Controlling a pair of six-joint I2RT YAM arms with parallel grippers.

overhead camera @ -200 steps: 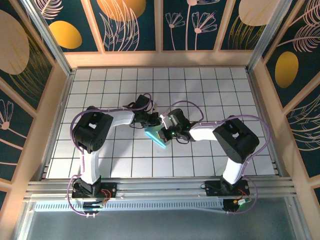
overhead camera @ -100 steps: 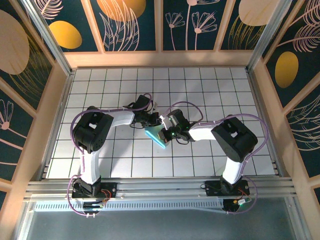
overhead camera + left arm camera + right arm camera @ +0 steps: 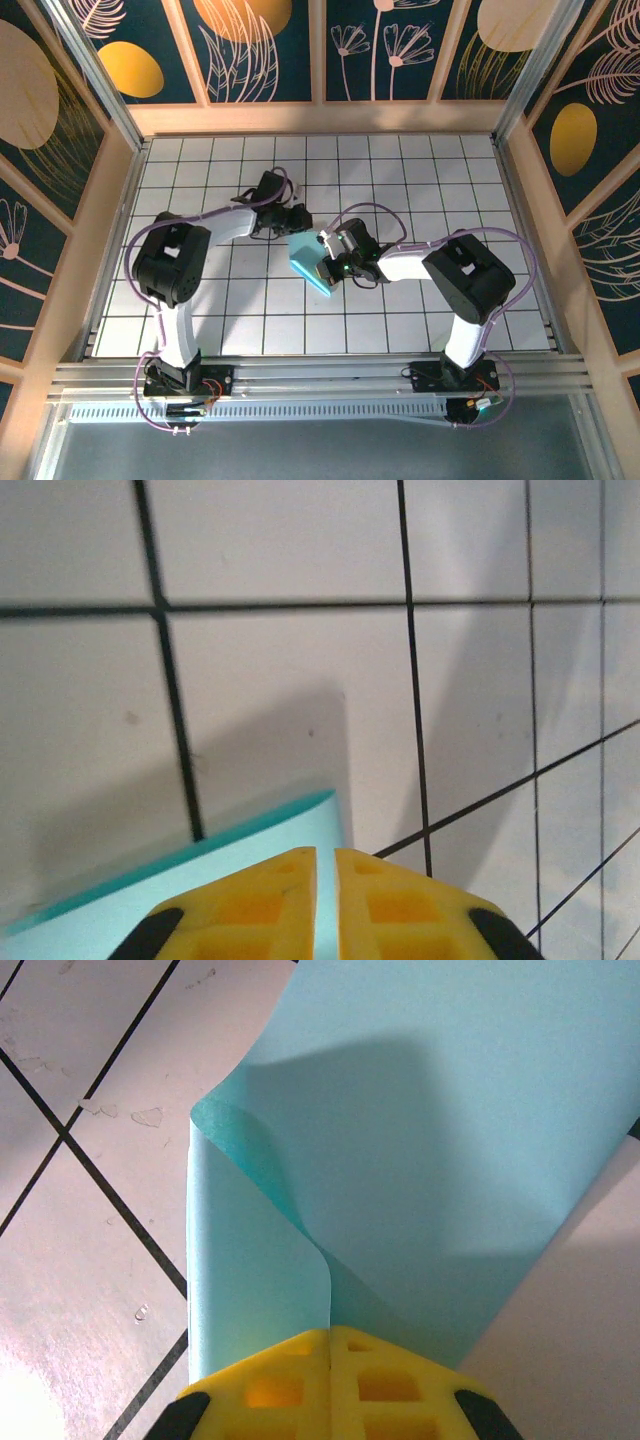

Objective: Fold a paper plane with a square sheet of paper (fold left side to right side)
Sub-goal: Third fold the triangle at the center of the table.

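The square sheet of paper (image 3: 305, 258) is light blue and lies bent over itself near the table's middle. In the right wrist view one flap of the sheet (image 3: 430, 1160) curls over a lower layer and runs into my right gripper (image 3: 331, 1335), which is shut on it. From above, the right gripper (image 3: 327, 265) sits at the sheet's right edge. My left gripper (image 3: 300, 222) is just above the sheet's far corner. In the left wrist view its yellow tips (image 3: 326, 855) stand a narrow slit apart over the sheet's edge (image 3: 200, 880), gripping nothing. A paper plane is out of view.
The white gridded table (image 3: 420, 180) is boxed in by wooden walls (image 3: 320, 118) at the back and both sides. The left arm's elbow (image 3: 165, 265) and the right arm's elbow (image 3: 470, 275) stand high on either side. An aluminium rail (image 3: 320, 375) runs along the near edge.
My left gripper has let go of the sheet, parting slightly and pulling back up and to the left. The sheet has spread open toward the far side. The right gripper has held still.
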